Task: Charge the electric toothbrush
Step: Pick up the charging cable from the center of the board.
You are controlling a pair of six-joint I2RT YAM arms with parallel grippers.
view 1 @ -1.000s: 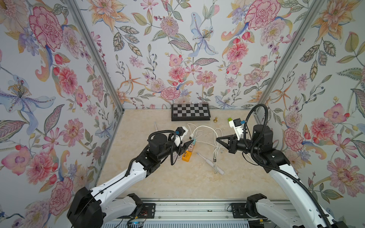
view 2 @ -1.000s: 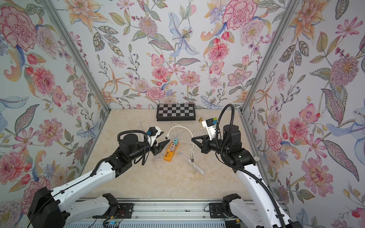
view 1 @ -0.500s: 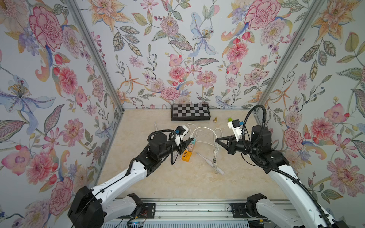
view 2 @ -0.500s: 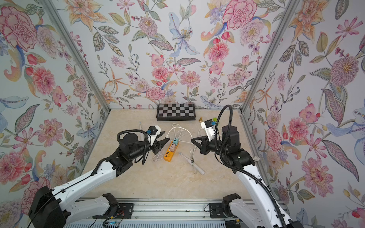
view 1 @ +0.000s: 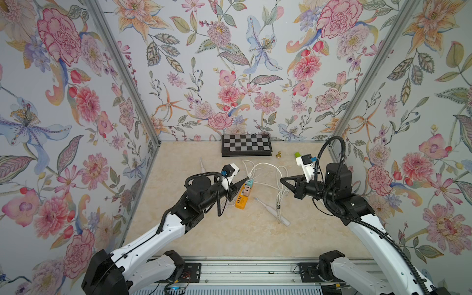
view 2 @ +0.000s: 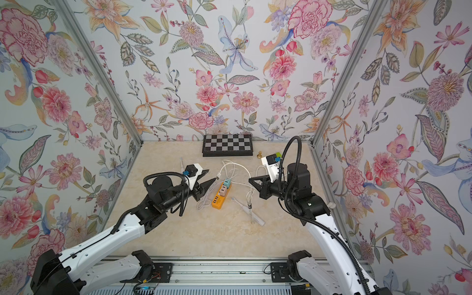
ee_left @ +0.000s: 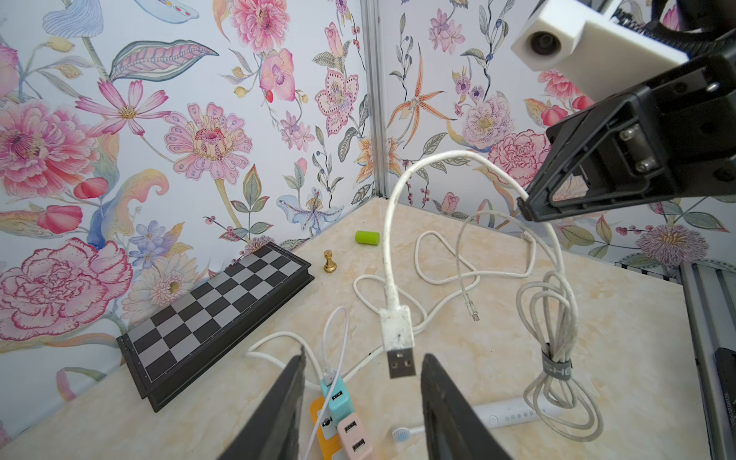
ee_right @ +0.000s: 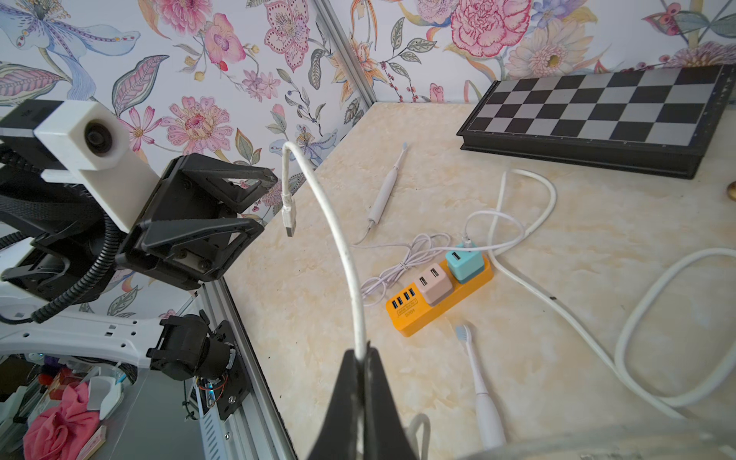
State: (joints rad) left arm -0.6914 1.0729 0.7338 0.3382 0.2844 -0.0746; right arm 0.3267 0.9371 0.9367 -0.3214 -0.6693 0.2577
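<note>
Right claw (ee_right: 360, 354) first: it's clamped tight on the white cable (ee_right: 342, 247), which arches up and over so that the USB plug (ee_left: 400, 360) dangles in mid-air. The left claw (ee_left: 364, 354) has its jaws parted. The plug hangs at the gap with daylight on either side (close, mind you).

Under them the orange power strip (view 1: 242, 199) lies among loose loops. The electric toothbrush (view 1: 272, 212) lies flat on the table (view 1: 229, 240) just right of the strip, brush head toward it. A strapped cable bundle (ee_left: 557, 358) crosses its handle.

Room to move: the near quarter of the table is bare right up to the rail (view 1: 242, 265). On the far side, the chessboard (view 1: 246, 145) sits against the back wall with a pawn (view 1: 279, 154) beside it. The left arm slants in from the near left toward the middle.

Against a second ago, both claws are almost where they were, and the right's pinch is unchanged.
</note>
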